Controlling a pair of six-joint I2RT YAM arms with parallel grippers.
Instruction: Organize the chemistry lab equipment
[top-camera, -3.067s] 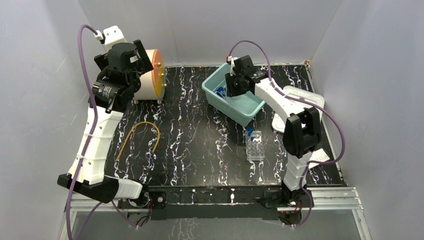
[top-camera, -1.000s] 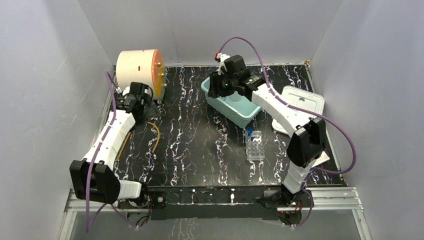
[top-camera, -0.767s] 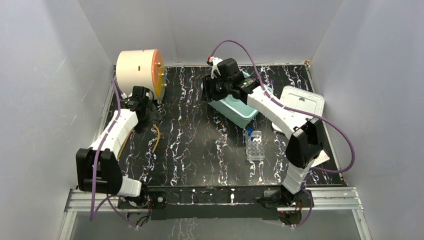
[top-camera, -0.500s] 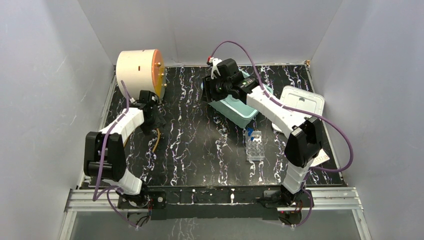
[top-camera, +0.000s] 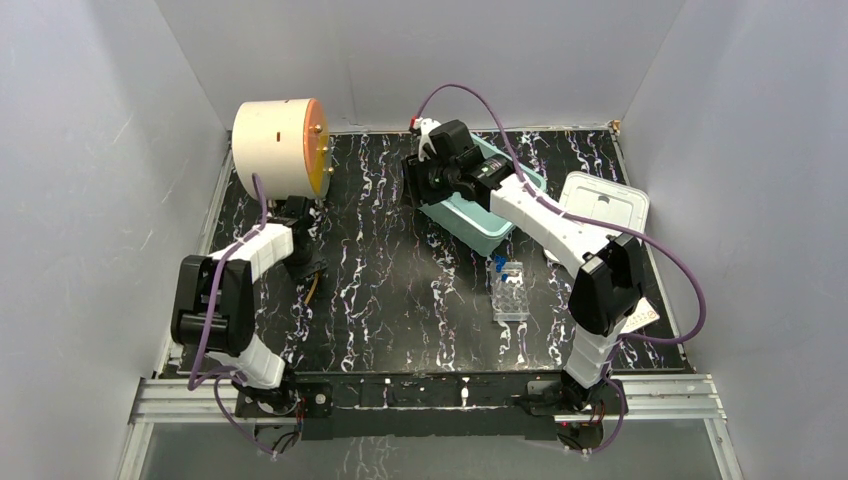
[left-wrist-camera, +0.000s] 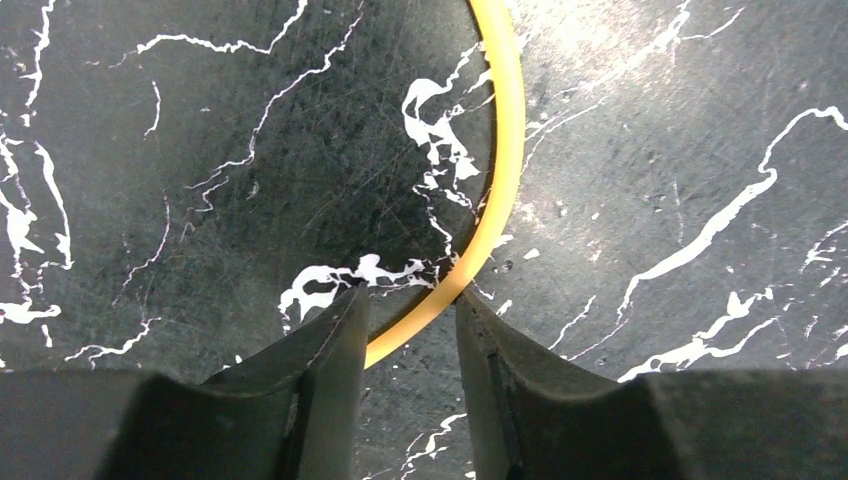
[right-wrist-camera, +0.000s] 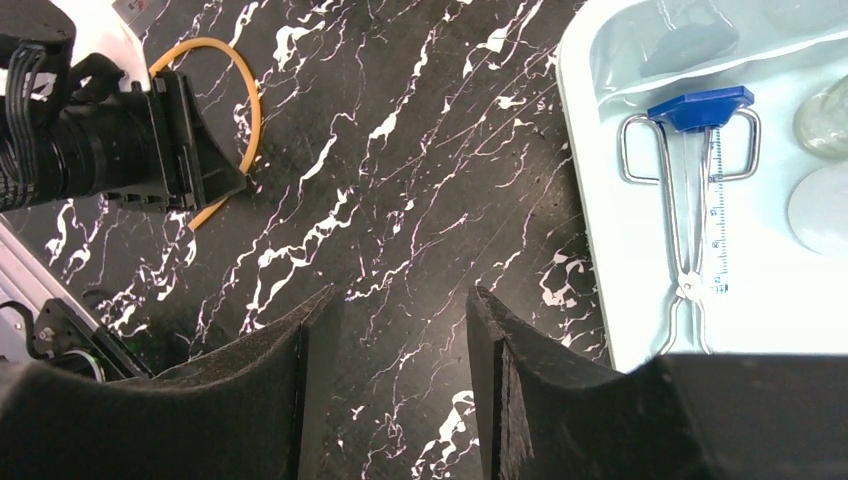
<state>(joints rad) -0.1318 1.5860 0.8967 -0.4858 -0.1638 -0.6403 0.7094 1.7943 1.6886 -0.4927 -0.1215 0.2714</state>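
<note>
Our left pincer (left-wrist-camera: 408, 298) stood narrow astride the yellowish tubing (left-wrist-camera: 505, 150) near the left edge of the bench (top-camera: 380, 300), not yet clamped. Our right pincer (right-wrist-camera: 400, 296) hung wide and empty beside the teal bin (right-wrist-camera: 585, 200). We judged that the tubing and the clear tube rack (top-camera: 510, 292) were left to sort.

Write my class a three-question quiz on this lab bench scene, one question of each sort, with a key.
1. True or false: the yellow tubing runs between the fingers of the left gripper.
2. What is between the fingers of the right gripper? A nothing. B a glass vial. C a tube rack.
3. In a few words: where do the metal tongs with the blue piece lie?

Key: 1 true. 2 A. 3 in the teal bin.
</note>
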